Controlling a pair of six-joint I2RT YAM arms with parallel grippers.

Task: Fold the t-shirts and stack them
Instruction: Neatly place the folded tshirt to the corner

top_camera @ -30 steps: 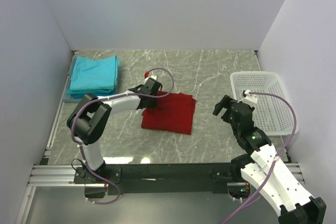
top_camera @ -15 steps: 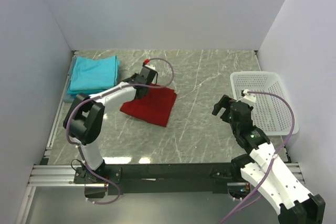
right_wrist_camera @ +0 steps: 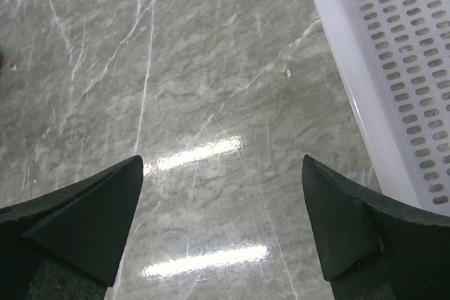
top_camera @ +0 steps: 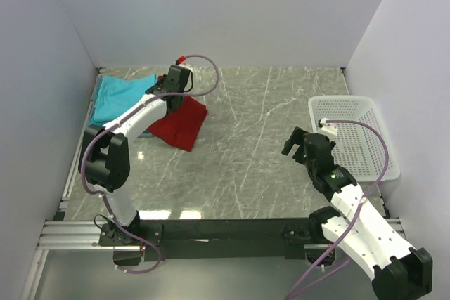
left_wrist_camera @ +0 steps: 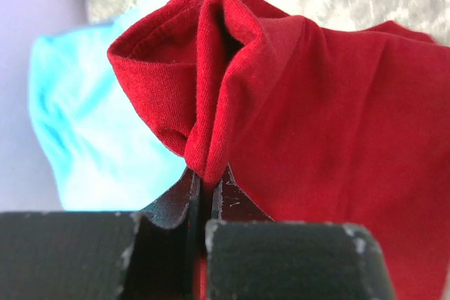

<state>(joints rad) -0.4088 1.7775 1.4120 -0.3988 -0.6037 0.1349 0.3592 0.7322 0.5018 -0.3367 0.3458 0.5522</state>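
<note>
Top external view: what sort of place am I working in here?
Probably a lab robot test cell, not a home: plain white walls box in a marble-patterned table, the arms are bolted to a rail at its near edge, and the props are t-shirts and a white basket.

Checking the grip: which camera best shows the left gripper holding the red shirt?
The left wrist view: the left gripper pinches a bunched fold of the red shirt close up. The top view shows the shirt by the teal shirts, pinch too small. The right wrist view misses it.
</note>
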